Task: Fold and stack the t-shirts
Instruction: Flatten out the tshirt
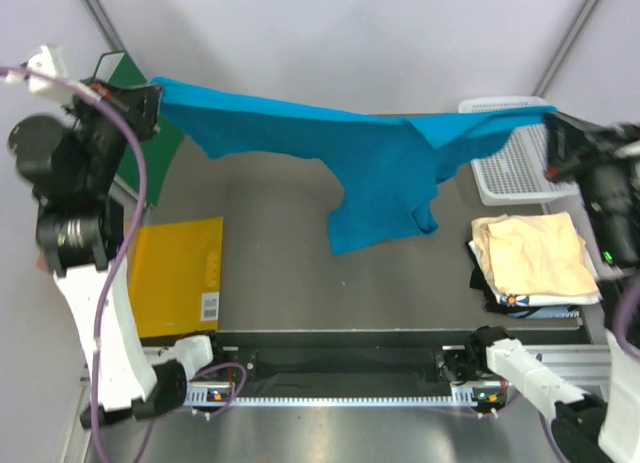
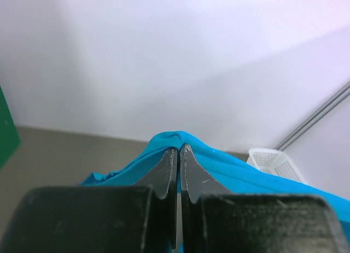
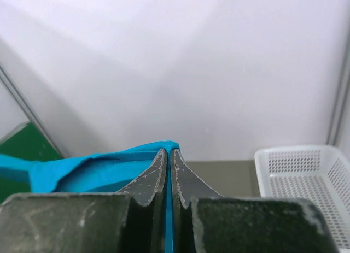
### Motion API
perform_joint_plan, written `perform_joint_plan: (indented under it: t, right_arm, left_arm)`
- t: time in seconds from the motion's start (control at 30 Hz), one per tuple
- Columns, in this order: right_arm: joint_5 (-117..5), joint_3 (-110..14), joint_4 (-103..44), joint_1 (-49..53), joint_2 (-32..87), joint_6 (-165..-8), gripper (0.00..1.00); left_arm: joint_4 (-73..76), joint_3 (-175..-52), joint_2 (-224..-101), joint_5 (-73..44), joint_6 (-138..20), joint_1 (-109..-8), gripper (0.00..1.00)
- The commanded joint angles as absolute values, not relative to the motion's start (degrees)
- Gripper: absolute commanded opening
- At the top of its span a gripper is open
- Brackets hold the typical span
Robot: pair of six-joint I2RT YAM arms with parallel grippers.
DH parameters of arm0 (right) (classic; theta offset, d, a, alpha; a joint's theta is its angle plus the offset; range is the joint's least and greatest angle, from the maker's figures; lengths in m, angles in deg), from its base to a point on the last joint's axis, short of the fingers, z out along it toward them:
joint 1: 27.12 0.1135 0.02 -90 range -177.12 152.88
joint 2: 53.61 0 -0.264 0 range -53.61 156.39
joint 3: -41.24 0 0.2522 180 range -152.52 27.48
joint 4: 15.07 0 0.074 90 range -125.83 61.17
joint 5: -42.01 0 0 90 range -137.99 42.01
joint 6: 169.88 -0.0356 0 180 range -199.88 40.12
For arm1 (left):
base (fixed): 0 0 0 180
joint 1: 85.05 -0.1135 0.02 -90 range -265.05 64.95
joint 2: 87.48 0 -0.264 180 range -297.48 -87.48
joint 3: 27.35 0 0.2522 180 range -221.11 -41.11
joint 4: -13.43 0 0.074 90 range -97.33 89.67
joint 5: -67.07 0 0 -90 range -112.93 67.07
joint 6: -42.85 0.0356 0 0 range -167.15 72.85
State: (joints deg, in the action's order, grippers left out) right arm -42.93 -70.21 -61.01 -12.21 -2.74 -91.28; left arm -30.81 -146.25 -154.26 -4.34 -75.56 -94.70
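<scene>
Top view: I am holding the teal t-shirt stretched across the upper frame, above the worktop. Left wrist view: my left tool is pinching its cloth. Right wrist view: my right tool is pinching it too.

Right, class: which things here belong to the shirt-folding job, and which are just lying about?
Job: bright teal-blue cloth t-shirt; folded pale cream-tan cloth t-shirt; left gripper; right gripper.
Lying about: flat yellow envelope with barcode; white plastic mesh basket; green board.
</scene>
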Motion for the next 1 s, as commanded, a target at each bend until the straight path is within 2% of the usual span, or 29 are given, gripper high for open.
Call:
perform_joint_plan:
  t: [0.0, 0.33, 0.53, 0.73, 0.77, 0.83, 0.87, 0.97]
  right_arm:
    - [-36.74, -72.80, -58.98, -11.74, -7.20, -87.53, 0.00]
    - [-33.58, -74.91, -51.16, -11.74, -0.10, -82.96, 0.00]
    - [-33.30, -67.01, -45.63, -12.27, 11.67, -81.72, 0.00]
    - [-42.79, -61.90, -37.01, -15.69, 32.05, -85.05, 0.00]
    - [-44.45, -63.03, -37.00, -16.39, 39.48, -85.24, 0.00]
    - [-47.45, -68.73, -38.49, -16.49, 47.33, -84.98, 0.00]
    - [-47.46, -71.19, -39.19, -16.58, 54.86, -84.89, 0.00]
    - [-47.55, -87.17, -47.00, -16.75, 70.41, -83.84, 0.00]
  left_arm:
    - [-31.62, -147.44, -150.32, -8.42, -71.94, -94.80, 0.00]
    - [-32.14, -153.52, -155.49, -13.16, -71.50, -94.80, 0.00]
    - [-31.88, -152.29, -170.25, -7.82, -71.93, -94.80, 0.00]
    - [-30.30, -150.88, -187.82, -4.38, -71.24, -93.84, 0.00]
    - [-30.12, -151.23, -192.20, -4.82, -71.06, -93.66, 0.00]
    - [-31.51, -153.33, -197.66, -5.08, -70.27, -93.31, 0.00]
    - [-31.70, -155.43, -202.91, -5.34, -70.09, -93.05, 0.00]
    - [-34.94, -163.58, -214.19, -6.31, -69.92, -92.08, 0.00]
